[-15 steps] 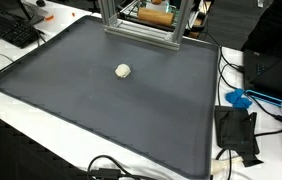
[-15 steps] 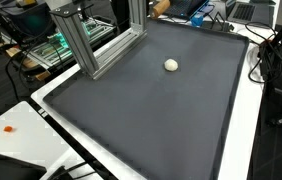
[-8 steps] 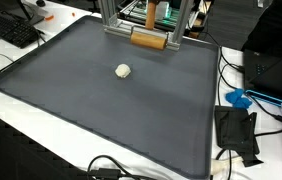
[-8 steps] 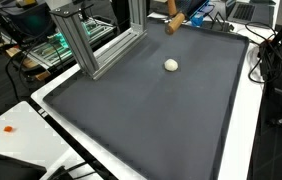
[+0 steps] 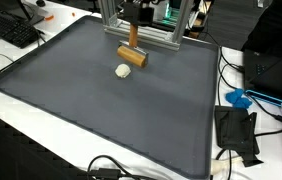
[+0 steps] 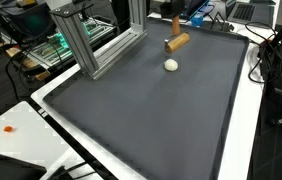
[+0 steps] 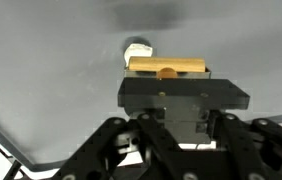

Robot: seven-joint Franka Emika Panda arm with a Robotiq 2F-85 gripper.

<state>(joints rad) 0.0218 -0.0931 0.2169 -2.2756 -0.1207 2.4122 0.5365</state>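
Wrist view shows my tool [image 7: 168,78] clamped together on the one wooden roller [image 7: 168,67], whose head sits just short of the single whitish ball [image 7: 138,48]. Only the exterior views reveal the roller's upright handle [image 5: 133,36] and the head low over the dark grey mat [image 5: 101,110] on the table, near the ball; I cannot tell whether the head touches the mat.

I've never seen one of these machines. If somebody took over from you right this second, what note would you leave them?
Jaws: shut on the wooden roller, handle up, head down.
Things: the roller hangs over the dark mat, close to the small pale lump. An exterior view shows a gap between head and lump.
Done: roller gripped and brought over the mat.
Left: the head has not yet touched the lump, which looks round and unpressed.
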